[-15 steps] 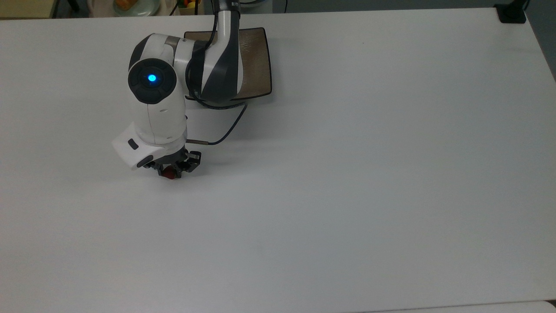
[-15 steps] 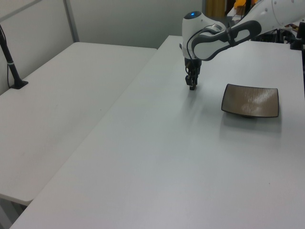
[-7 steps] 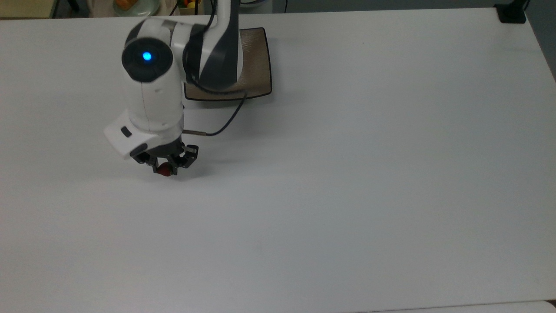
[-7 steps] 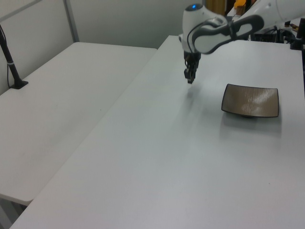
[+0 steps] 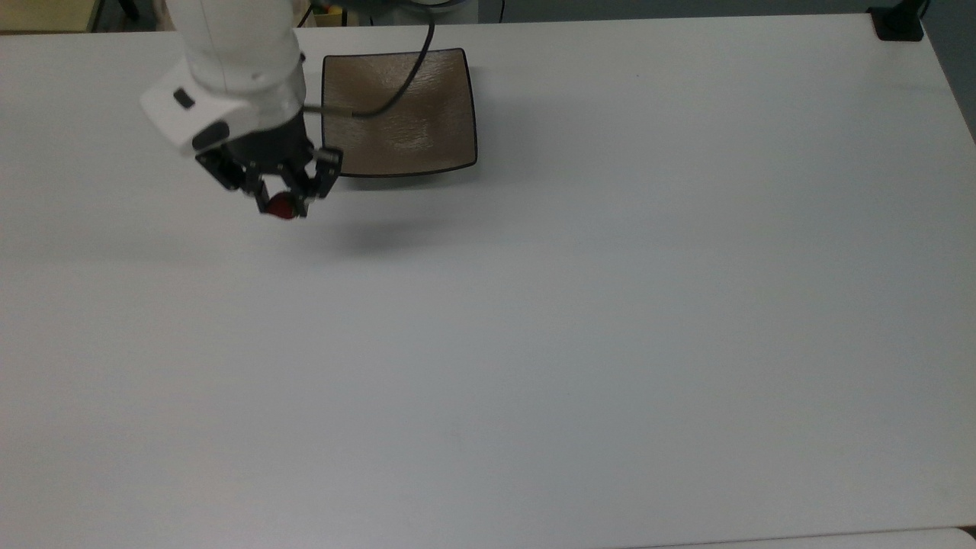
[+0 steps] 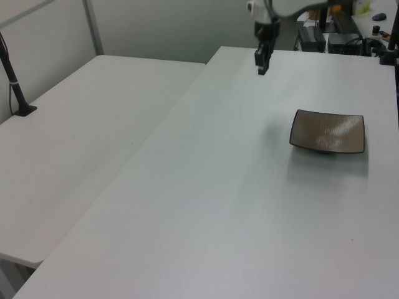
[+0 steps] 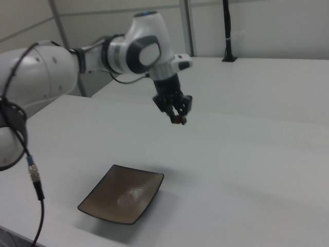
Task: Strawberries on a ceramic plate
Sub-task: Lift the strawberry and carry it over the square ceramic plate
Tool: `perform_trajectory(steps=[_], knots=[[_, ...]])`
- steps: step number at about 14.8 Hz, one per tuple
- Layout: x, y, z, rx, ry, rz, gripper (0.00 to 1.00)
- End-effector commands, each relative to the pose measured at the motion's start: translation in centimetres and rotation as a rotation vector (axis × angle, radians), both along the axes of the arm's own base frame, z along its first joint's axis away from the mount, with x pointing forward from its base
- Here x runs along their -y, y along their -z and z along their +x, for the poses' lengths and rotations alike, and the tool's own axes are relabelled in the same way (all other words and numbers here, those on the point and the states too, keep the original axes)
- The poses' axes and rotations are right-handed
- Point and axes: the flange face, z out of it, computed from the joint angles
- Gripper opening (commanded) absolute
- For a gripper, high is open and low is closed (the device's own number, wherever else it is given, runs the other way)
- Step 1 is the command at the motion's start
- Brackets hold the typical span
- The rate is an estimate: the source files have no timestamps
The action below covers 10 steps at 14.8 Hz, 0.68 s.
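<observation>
Pinching the strawberry [image 5: 280, 205] between its two dark fingers [image 5: 263, 185], the claw [image 5: 278, 200] hangs in the air well above the white counter [image 5: 610, 305], with the fruit showing as a small red spot at the fingertips. In the top view the claw sits just beside the lower left corner of the plate [image 5: 398, 113], off its rim, and a soft shadow lies on the counter a little to the top view's right of the claw. The plate is a square tan dish with upturned sides and a thin dark rim; it rests flat on the counter with nothing in it, and a dark cable [image 5: 396, 84] from the arm crosses above it. In the right view the claw [image 7: 179, 117] points downward from the white arm [image 7: 139, 49], the strawberry [image 7: 178, 121] is held at the tips, and the plate [image 7: 122, 193] lies lower in the picture, nearer the camera and well below the claw. In the left view the claw [image 6: 262, 62] hangs near the top of the picture over the far part of the counter [image 6: 218, 205], while the plate [image 6: 328, 131] sits toward the left view's right, apart from it. A second white counter [image 6: 81, 137] stands alongside, on the left view's left, with a dark post [image 6: 15, 87] on it.
</observation>
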Motion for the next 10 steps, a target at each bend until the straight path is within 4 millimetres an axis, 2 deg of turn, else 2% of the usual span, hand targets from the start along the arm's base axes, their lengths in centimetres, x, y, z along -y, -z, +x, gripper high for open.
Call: perform_trajectory(steps=[1,3,5,6,8,10], knots=[[-2.8,-2.6,-4.7,-0.027,-0.067,0.04,0.0],[-4.1,-4.5,-6.7,-0.027,-0.08,0.079,0.0],[-4.4,-5.8,-8.9,-0.041,-0.085,0.136,0.02],[-4.5,-6.2,-9.9,-0.051,-0.101,0.142,0.02],[-6.1,-6.7,-12.2,-0.087,-0.158,0.149,0.02],[-6.6,-6.2,-14.0,-0.123,-0.195,0.155,0.02]])
